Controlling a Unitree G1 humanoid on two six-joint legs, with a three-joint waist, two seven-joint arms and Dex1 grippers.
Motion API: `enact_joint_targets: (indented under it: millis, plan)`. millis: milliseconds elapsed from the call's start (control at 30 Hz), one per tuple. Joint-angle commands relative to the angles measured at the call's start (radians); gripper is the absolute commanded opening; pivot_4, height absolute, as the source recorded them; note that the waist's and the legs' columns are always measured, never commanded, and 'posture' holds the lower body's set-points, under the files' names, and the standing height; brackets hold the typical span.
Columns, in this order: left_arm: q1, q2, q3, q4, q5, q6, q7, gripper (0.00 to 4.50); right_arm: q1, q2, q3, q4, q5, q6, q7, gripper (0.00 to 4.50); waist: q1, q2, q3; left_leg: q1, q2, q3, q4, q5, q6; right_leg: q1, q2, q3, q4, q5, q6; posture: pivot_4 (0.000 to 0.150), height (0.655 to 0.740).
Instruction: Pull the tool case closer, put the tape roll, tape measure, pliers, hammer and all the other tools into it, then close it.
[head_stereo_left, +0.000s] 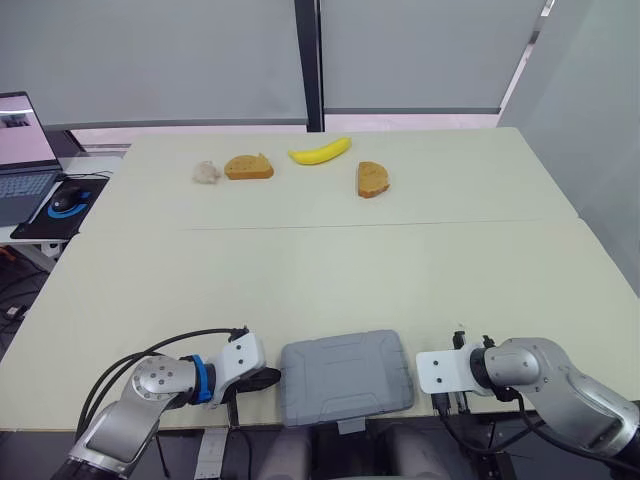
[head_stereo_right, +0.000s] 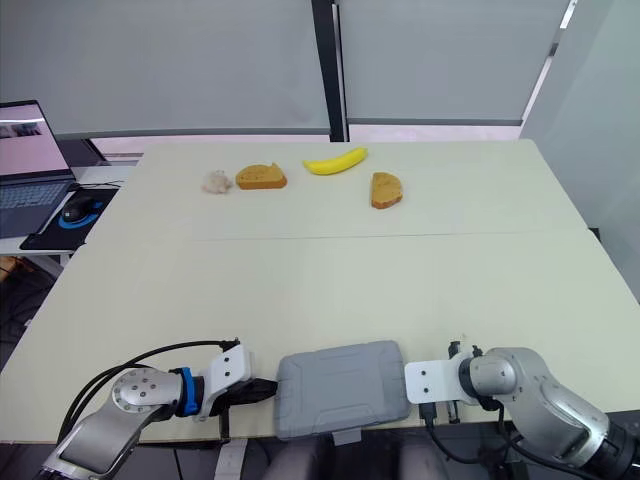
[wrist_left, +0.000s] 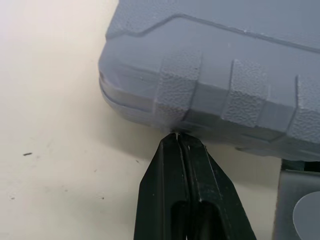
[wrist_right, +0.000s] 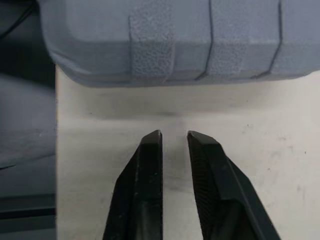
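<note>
Your tool case (head_stereo_left: 345, 377) lay shut at the near edge of the table (head_stereo_left: 320, 270), between both grippers. Your left gripper (wrist_left: 177, 135) had its fingers pressed together on nothing, tips touching the case's side. Your right gripper (wrist_right: 174, 135) was slightly parted and empty, just beside the opposite side. A banana (head_stereo_left: 320, 152) lay far back.

- The tool case (head_stereo_left: 345, 378) lies closed at the near edge of the surface (head_stereo_left: 320, 270), between both arms.
- The left end effector (wrist_left: 177, 135) touches the case's left side.
- The right end effector (wrist_right: 174, 135) sits just right of it, apart.
- Along the far side, left to right: a crumpled lump (head_stereo_left: 206, 172), a bread slice (head_stereo_left: 248, 167), a banana (head_stereo_left: 320, 151), another bread piece (head_stereo_left: 372, 179).
</note>
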Motion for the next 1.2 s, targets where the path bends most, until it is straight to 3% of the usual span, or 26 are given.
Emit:
enact_joint_targets:
  millis: [33,467,933,1067,1200]
  plan:
    - [-0.031,-0.019,-0.018,-0.004,0.001,-0.012,0.004,0.00,-0.022,0.042,0.011,0.021,-0.015,-0.050,0.032,0.02,0.001,0.000,0.000,0.000,0.000,0.000,0.000,0.000,0.000,0.000,0.000,0.000,0.000,0.000,0.000,0.150,0.7400]
    - [-0.075,-0.048,-0.074,-0.005,0.005,-0.024,-0.043,0.00,0.012,0.090,-0.034,-0.064,-0.005,0.013,0.113,0.02,0.001,-0.001,0.000,0.000,-0.001,-0.001,0.000,0.000,0.000,0.001,0.000,0.000,0.000,0.000,0.000,0.150,0.7400]
    - [-0.068,-0.033,-0.063,0.015,0.016,-0.044,-0.037,0.00,0.007,0.099,-0.070,-0.039,-0.016,0.036,0.121,0.02,0.000,-0.001,0.000,0.000,-0.001,-0.001,0.000,0.000,0.000,0.001,0.000,0.000,0.000,0.000,0.000,0.150,0.7400]
    - [-0.073,-0.008,-0.024,0.034,0.011,-0.054,-0.035,0.00,0.031,0.066,-0.127,-0.065,-0.003,0.089,0.118,0.02,0.001,-0.001,0.000,0.000,-0.001,-0.001,0.000,0.000,0.000,0.000,0.000,0.000,0.000,0.000,0.000,0.150,0.7400]
    - [-0.067,0.056,0.097,0.073,-0.046,-0.078,-0.061,0.00,0.116,-0.018,-0.291,-0.126,0.068,0.090,0.128,0.02,0.002,-0.001,0.000,0.000,-0.001,-0.001,0.000,0.000,0.000,0.000,0.000,0.000,0.000,0.000,0.000,0.150,0.7400]
